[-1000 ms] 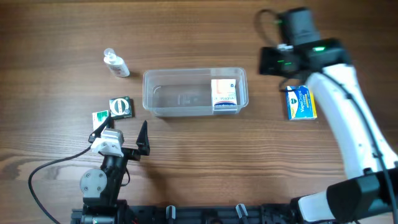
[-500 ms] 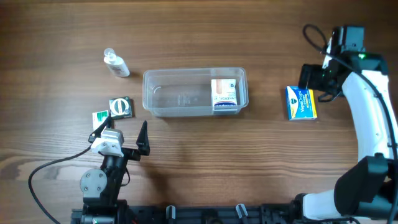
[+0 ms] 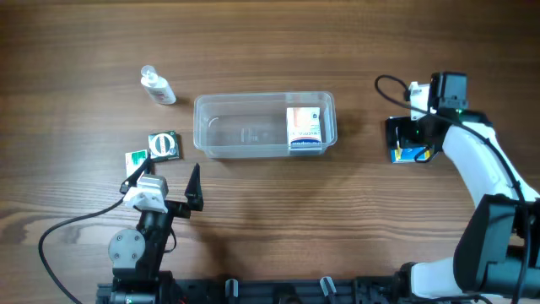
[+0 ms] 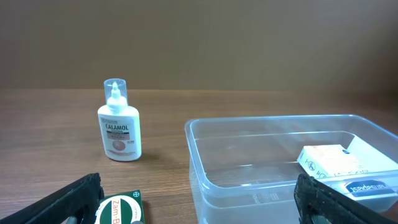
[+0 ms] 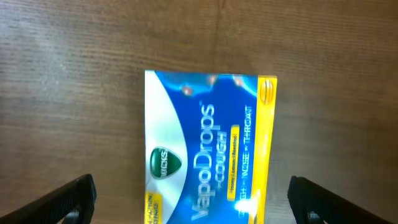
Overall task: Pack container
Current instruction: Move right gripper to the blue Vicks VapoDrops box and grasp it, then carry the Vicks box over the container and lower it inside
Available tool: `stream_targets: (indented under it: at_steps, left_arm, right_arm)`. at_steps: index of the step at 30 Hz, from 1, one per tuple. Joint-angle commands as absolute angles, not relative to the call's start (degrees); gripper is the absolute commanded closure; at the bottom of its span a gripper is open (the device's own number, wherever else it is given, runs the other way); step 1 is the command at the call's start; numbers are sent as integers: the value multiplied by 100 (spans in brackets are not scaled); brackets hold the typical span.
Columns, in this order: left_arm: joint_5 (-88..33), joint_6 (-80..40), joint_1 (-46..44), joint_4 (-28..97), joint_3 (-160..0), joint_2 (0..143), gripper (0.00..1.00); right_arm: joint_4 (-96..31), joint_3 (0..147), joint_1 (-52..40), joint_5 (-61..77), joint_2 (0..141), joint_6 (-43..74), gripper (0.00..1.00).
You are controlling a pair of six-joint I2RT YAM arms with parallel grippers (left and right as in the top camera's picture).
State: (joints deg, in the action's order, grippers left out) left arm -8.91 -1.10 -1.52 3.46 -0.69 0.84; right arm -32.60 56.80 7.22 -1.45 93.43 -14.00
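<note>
The clear plastic container (image 3: 264, 125) sits mid-table with a white and blue box (image 3: 305, 128) lying in its right end; both also show in the left wrist view, container (image 4: 249, 180), box (image 4: 339, 165). A blue and yellow VapoDrops box (image 3: 411, 152) lies on the table to the right. My right gripper (image 3: 408, 138) is open directly above it, fingers on either side of the box (image 5: 208, 152). My left gripper (image 3: 164, 181) is open and empty near the front left, beside a green Zam-Buk box (image 3: 164, 145).
A white Calamol bottle (image 3: 157, 86) stands upright at the back left, also in the left wrist view (image 4: 119, 129). A small green and white box (image 3: 135, 159) lies by the green box. A black cable (image 3: 59, 232) trails from the left arm.
My right arm swung from the far back right down and left, and now sits over the VapoDrops box. The left arm has not moved.
</note>
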Motion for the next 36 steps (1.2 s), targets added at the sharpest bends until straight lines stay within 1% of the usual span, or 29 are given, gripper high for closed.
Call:
stream_targets:
  at_steps: [1,4,11,14,20,21,23,25,26,27,31,34,36]
  left_arm:
    - [-941,-27,-187,351,-36,56,0]
    - [-939,-27,-187,351,-36,56,0]
    - [-939,-27,-187,351,-36,56,0]
    - [-939,-27,-187,351,-36,56,0]
    - [-939,-27,-187,351,-36,56,0]
    - [-939,-27,-187,351,-36,56,0]
    - [-939,-27,-187,351,-36,56,0]
    - [-939,-27,-187,351,-36,56,0]
    - [-939,-27,-187,351,-36,56,0]
    - [-939,-27,-187,351,-36,56,0]
    - [-941,-27,-187,351,-36,56,0]
    - [-939,-27,-187,351,-36,56,0]
    - [-939,-27,-187,351,-36,56,0]
  right_arm:
    - [-2689,5242,738,-10,9356,-1955,0]
    - [-2193,5022,744,5,9369,-2102,0]
    - [-1673,5013,963,12,9863,-2097,0]
    - [-1559,5013,1059,189,10156,-2097,0]
    - [-1485,5013,1057,353,10202,-1994,1]
    - [-1483,5026,1057,353,10200,-1885,2]
    - [-1544,5078,1057,353,10200,-1726,9]
    - [-1686,5175,1057,351,10200,-1632,17]
    - [-1747,5225,1057,351,10200,-1634,25]
    - [-1841,5297,1057,351,10197,-1629,27]
    - [-2099,5507,1057,353,10066,-1441,33]
    - [-2388,5828,1046,355,9778,-1090,33]
    - [-2744,6143,989,370,9470,-580,34]
